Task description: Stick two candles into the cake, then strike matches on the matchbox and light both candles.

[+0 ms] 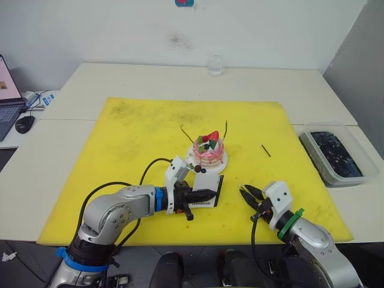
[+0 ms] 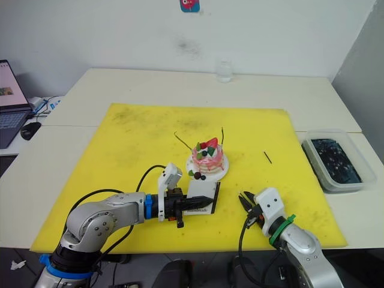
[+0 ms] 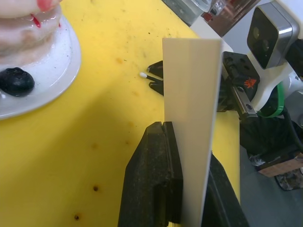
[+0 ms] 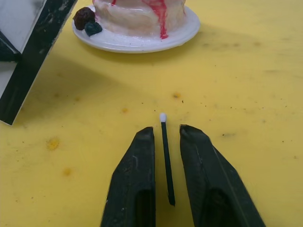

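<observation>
The pink cake sits on its white plate at the middle of the yellow mat. Two thin candles stand in it, leaning outward. Just in front of the plate, my left gripper is shut on the white matchbox, holding it on edge with its black strip facing right. To the right of the box, my right gripper is closing on a dark match. The match's white tip points toward the box, a short gap away. A second match lies on the mat right of the cake.
A clear bin of dark pieces stands off the mat's right edge. A glass is at the table's back. A laptop and a mouse sit at the far left.
</observation>
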`<move>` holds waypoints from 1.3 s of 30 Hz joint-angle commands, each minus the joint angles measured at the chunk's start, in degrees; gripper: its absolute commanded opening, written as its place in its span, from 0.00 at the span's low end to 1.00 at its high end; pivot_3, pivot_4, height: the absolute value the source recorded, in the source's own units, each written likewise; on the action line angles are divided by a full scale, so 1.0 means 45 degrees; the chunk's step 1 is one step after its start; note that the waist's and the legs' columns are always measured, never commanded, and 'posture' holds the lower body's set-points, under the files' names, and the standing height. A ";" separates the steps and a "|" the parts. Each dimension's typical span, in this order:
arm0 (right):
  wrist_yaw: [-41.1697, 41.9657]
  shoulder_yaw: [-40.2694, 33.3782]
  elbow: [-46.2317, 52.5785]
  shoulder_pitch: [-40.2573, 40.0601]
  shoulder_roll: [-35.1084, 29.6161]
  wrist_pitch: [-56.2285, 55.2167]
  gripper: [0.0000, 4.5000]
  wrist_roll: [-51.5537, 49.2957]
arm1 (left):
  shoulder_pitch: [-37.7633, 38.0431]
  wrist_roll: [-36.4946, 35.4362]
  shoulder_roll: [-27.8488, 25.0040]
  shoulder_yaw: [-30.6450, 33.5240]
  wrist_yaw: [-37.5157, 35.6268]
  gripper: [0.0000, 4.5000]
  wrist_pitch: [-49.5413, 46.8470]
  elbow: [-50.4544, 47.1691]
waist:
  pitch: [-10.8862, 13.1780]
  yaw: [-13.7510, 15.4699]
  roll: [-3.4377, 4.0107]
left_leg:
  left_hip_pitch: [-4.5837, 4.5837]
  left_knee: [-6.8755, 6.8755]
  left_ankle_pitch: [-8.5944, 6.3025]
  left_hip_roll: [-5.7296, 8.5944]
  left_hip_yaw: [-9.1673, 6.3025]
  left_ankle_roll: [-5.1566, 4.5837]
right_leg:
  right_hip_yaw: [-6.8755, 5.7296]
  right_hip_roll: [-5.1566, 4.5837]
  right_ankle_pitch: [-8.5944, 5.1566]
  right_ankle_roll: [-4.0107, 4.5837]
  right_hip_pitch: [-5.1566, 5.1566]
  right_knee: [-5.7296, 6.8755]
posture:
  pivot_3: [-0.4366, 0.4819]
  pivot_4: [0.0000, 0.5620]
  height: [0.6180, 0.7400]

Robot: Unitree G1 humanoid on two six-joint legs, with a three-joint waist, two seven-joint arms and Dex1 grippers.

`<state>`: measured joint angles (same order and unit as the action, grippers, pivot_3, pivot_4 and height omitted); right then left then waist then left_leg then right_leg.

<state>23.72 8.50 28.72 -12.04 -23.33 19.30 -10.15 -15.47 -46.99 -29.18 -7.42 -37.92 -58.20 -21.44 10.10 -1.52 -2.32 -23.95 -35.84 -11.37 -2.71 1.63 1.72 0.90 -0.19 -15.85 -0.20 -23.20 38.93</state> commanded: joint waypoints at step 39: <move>0.1132 0.0281 0.6509 0.5209 -0.5160 0.8650 0.00 -0.2824 | -0.1879 -0.0962 0.1364 0.0248 0.0778 0.00 -0.2274 0.0347 | 0.0000 0.0011 -0.0004 | -0.0022 -0.0033 0.0001 0.0016 -0.0008 -0.0002 | 0.0000 0.0029 0.0013 -0.0023 0.0002 -0.0001 | 0.48 0.27 1.00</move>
<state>29.41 9.53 57.50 10.43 -46.60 58.25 -23.44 -23.94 -51.06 -22.85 -6.85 -34.31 -68.90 -17.79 10.10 -1.47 -2.33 -24.05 -35.99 -11.37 -2.64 1.58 1.71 0.88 -0.06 -15.79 -0.31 -23.20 38.93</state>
